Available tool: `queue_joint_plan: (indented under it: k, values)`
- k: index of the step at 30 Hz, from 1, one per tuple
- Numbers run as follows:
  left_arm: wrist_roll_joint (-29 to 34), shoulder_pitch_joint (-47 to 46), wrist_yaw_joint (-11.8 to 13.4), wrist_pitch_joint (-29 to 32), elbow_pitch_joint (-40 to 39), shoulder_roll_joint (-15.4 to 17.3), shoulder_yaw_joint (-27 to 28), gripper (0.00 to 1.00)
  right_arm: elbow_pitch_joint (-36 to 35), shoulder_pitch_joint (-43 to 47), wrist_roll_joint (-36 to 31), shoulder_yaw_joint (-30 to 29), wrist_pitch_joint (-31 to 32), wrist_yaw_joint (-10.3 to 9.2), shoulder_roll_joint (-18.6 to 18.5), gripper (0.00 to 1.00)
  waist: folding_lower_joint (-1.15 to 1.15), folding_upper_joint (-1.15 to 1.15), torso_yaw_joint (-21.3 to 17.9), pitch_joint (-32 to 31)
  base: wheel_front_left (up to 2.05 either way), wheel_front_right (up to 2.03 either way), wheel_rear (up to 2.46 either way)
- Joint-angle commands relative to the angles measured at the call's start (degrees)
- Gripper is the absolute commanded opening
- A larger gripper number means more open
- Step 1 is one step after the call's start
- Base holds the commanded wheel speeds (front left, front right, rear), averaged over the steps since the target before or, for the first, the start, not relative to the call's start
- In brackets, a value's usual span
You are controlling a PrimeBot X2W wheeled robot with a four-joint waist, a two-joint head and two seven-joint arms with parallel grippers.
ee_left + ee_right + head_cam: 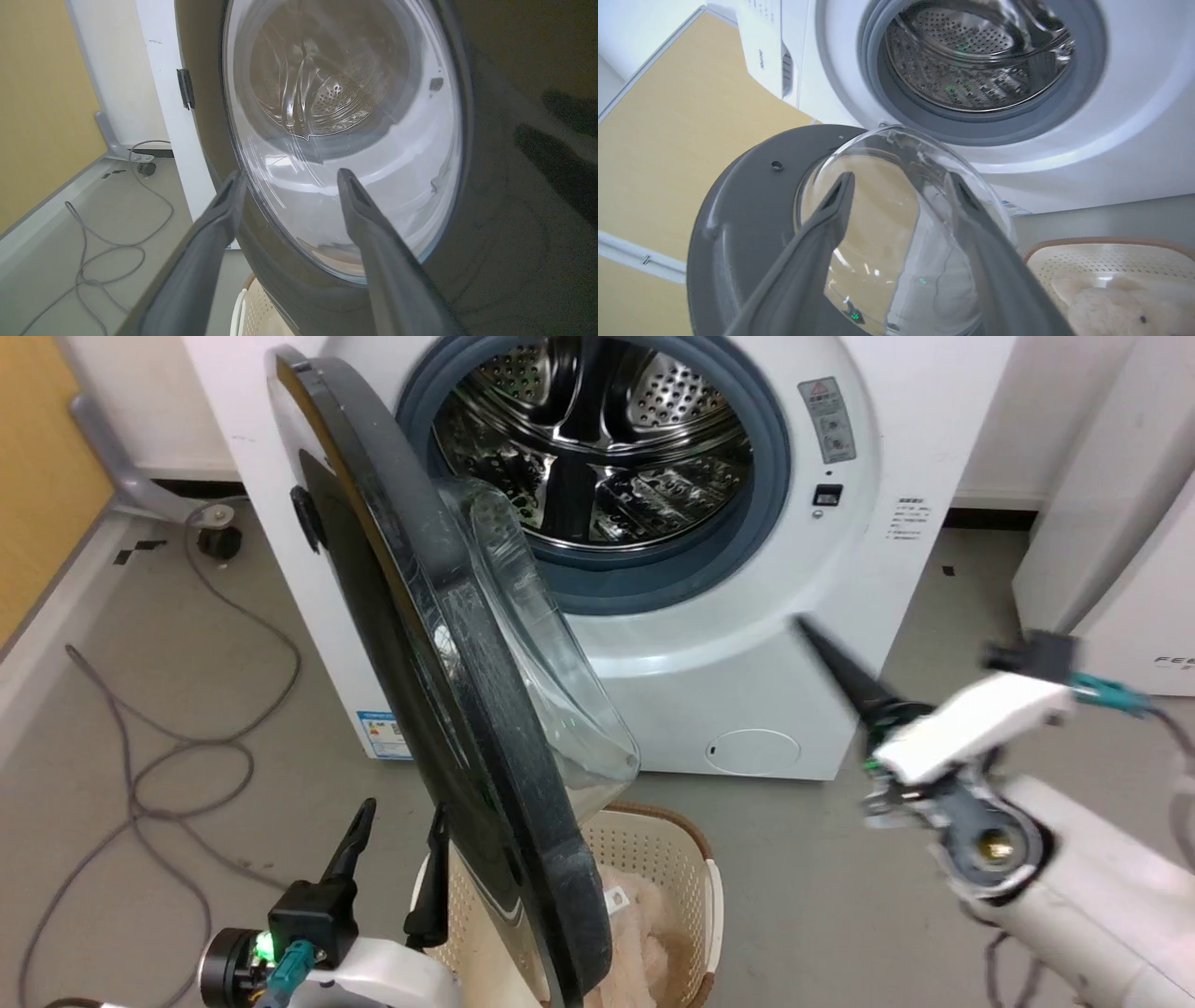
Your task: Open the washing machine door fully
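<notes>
Closest to me, low at the left, the left gripper (401,810) (290,173) has its fingers (355,840) spread w/ nothing btw them. They point at the outer face of the washing machine door (448,691) (514,210) (738,210); the nearer finger sits just beside the black rim, poss. touching, hard to tell from here. Under the door's low edge stands a cream laundry basket (653,859) (1111,266) w/ a pinkish fluffy item (644,933) (1101,298) inside. The door hangs swung out roughly halfway, hinged on the machine's left side, edge-on to me, its clear glass bowl (532,644) (901,149) bulging toward the opening. Over on the right, the right gripper (831,663) (900,175) is blurred, well apart from the door; its wrist view shows the fingers parted, empty, aimed at the door's grey inner side. Behind all this is the washing machine (709,644) (1134,93), white, w/ grey gasket (766,457) and steel drum (597,439) exposed, blue label (383,733) and round cap (752,751) low on the front. A grey cable (187,747) loops on the floor (840,896) left of it.
</notes>
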Motion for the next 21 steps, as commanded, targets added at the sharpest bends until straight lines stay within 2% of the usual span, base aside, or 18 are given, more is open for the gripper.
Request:
queue_joint_plan:
  k: [1,5,8,9,10,11,16,19,21]
  values:
    - [-0.3,1.0,0.3,-0.2,0.0,0.3,0.4,1.0,2.3,2.7,-3.4,-4.1,-0.3,0.06,-0.4,1.0,0.0,0.0,-0.6,-0.4,0.0,0.0,0.0]
    - [-0.5,1.4,0.5,-0.2,0.1,0.3,1.0,1.0,7.4,12.5,-17.6,-20.5,-0.3,0.06,2.7,1.0,0.0,0.0,-1.2,-1.1,0.0,0.0,0.0]
    - [-0.4,2.0,0.7,-0.2,0.2,0.4,1.3,1.0,7.5,20.6,-30.0,-33.6,-0.3,0.06,6.3,1.0,0.0,0.0,-1.7,-1.7,0.0,0.0,0.0]
    - [-0.4,2.0,0.7,-0.2,0.2,0.4,1.3,1.0,7.5,20.6,-30.0,-33.6,-0.3,0.06,6.3,1.0,0.0,0.0,-1.7,-1.7,0.0,0.0,0.0]
    - [-0.4,2.3,0.7,-0.2,0.2,0.5,1.4,1.0,5.8,25.5,-39.7,-42.4,-0.3,0.06,8.5,1.0,0.0,0.0,-2.1,-1.9,0.0,0.0,0.0]
    - [-0.4,2.3,0.7,-0.2,0.2,0.5,1.4,1.0,5.8,25.5,-39.7,-42.4,-0.3,0.06,8.5,1.0,0.0,0.0,-2.1,-1.9,0.0,0.0,0.0]
    - [-0.4,2.7,0.9,-0.3,0.4,0.8,1.8,1.0,-4.9,36.6,-65.8,-60.6,-0.3,0.06,16.6,1.0,0.0,0.0,-2.7,-2.2,0.0,0.0,0.0]
    - [-0.3,2.7,1.0,-0.3,0.4,1.0,2.0,1.0,-13.4,41.1,-80.8,-66.5,-0.3,0.06,21.4,1.0,0.0,0.0,-3.0,-2.2,0.0,0.0,0.0]
    - [-0.2,2.6,1.0,-0.3,0.5,1.2,2.1,1.0,-18.4,43.1,-89.0,-68.2,-0.3,0.06,23.0,1.0,0.0,0.0,-3.1,-2.0,0.0,0.0,0.0]
